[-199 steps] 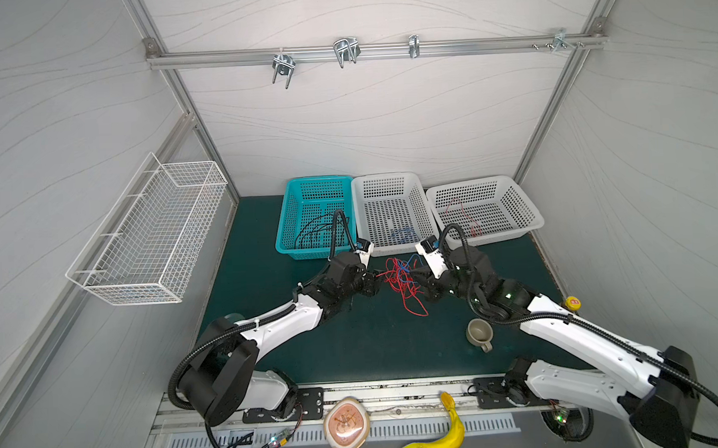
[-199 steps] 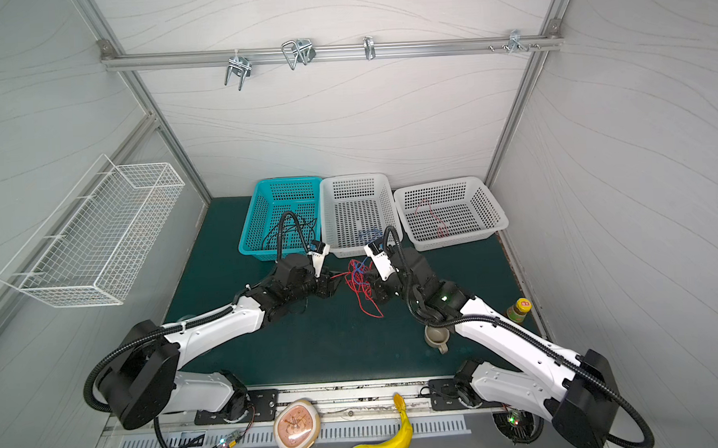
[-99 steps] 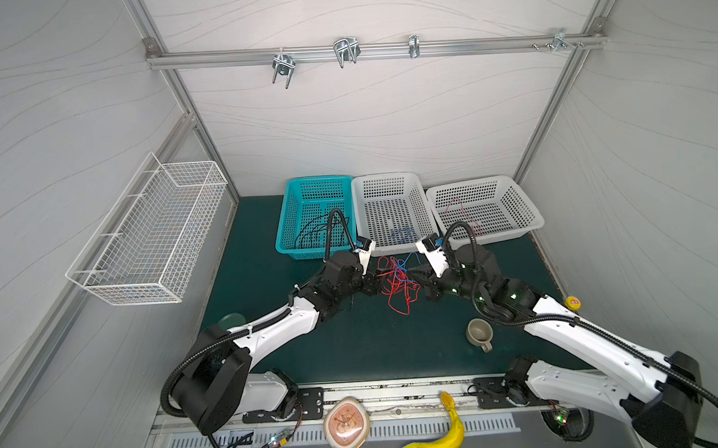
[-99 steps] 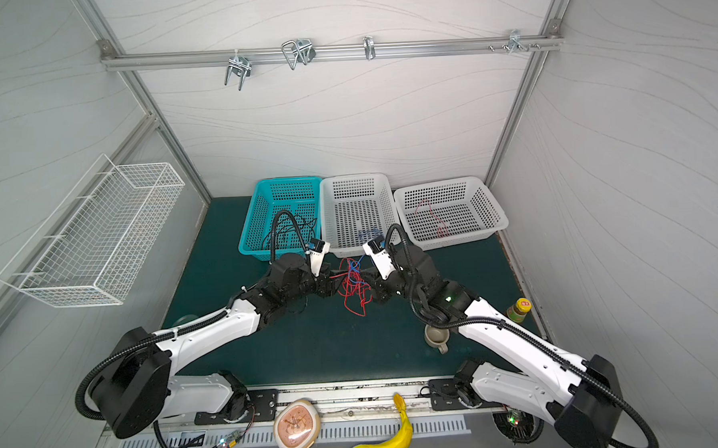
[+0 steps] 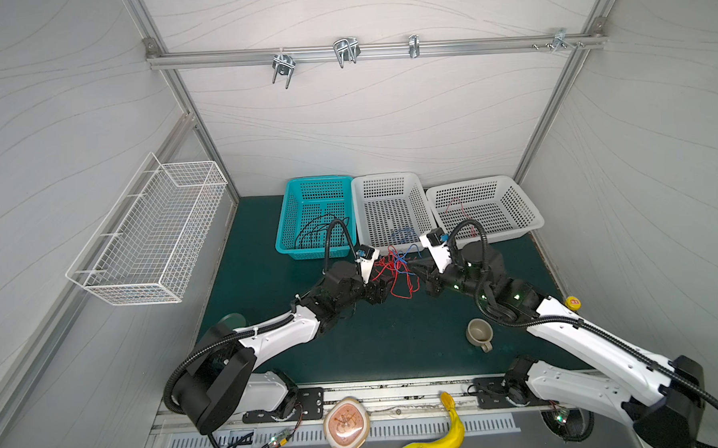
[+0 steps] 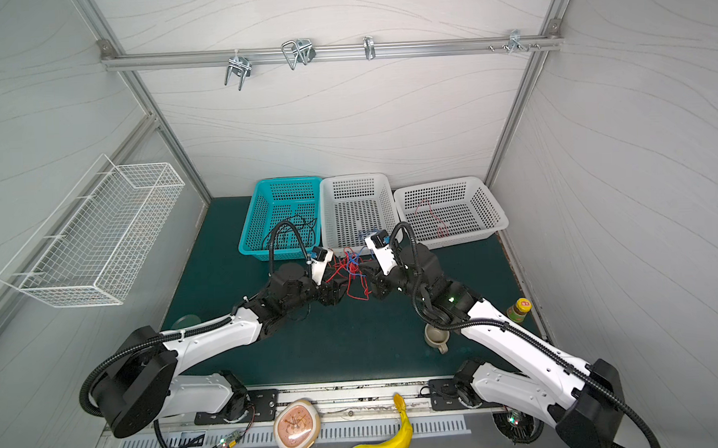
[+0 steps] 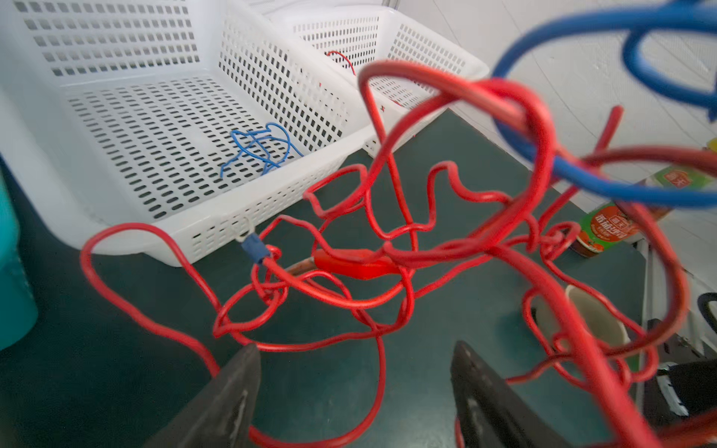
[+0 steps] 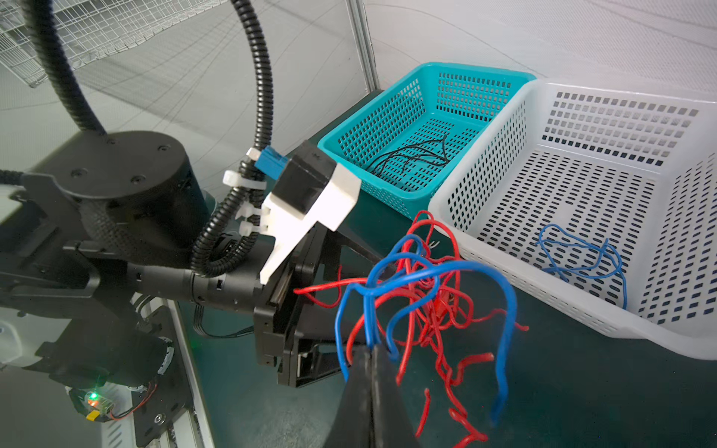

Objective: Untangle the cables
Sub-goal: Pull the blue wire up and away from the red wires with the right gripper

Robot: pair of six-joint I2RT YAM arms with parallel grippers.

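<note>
A banana [image 5: 437, 442] lies at the front edge, well short of both pairs of jaws. On the green table [image 5: 396, 348] a cup [image 5: 478, 334] stands nearer than the right jaws, beside that arm. The left jaws stand wide open, their fingers [image 7: 232, 395] apart, with red loops just ahead of them and nothing clamped. The right jaws are closed on the cables [image 5: 397, 271]: blue and red strands rise from the pressed fingertips [image 8: 372, 388]. The bunch, mostly red, hangs between the 2 pairs of jaws; whether its lowest loops touch the table I cannot tell. Beyond the jaws stand 3 baskets. The teal basket [image 5: 290, 219], past the left jaws, holds black wires [image 8: 415, 155]. The middle white basket [image 5: 384, 177] holds blue wires [image 7: 260, 149]. The far white basket [image 5: 527, 209], past the right jaws, holds 1 red wire [image 5: 456, 206].
</note>
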